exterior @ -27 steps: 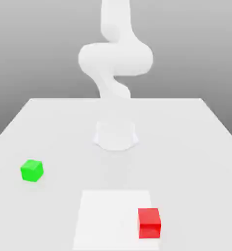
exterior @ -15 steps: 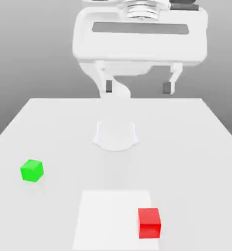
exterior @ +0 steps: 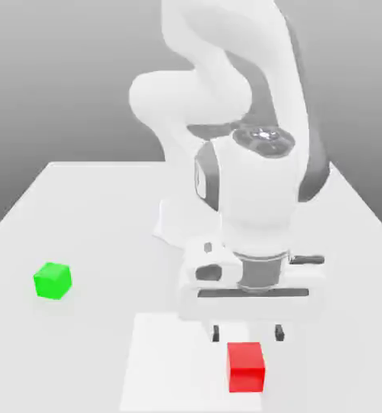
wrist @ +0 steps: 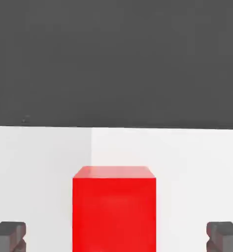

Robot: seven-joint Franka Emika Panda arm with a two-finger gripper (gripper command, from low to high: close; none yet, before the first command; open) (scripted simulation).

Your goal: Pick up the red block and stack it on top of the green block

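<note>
Exterior view, item list as I read it from the console.

Red block (exterior: pixel 246 366): small cube, resting on the paler square patch (exterior: pixel 178 355) at the table's near edge, toward the exterior view's right. It sits flat, faces roughly square to the table edges. A cube has no long axis, so any opposite pair of side faces would serve. Hand view shows top face (wrist: pixel 114 211) head-on, one side face just visible above it.

Green block (exterior: pixel 52 280): same size, well apart, near the table's edge on the exterior view's left, turned slightly so a corner faces the camera. Top face bare.

Gripper (exterior: pixel 248 332): pointing down, just behind and above the red block, not touching it. Fingers (wrist: pixel 9 235) spread wide, one to either side of the cube in the hand view, with clear room on both sides.

Handling, my judgement: rigid, light, matte faces, unlikely to slip or deform. I would grip the two vertical side faces at mid-height, centred, so the cube hangs level for stacking.

Table (exterior: pixel 81 210): plain white, flat.
</note>
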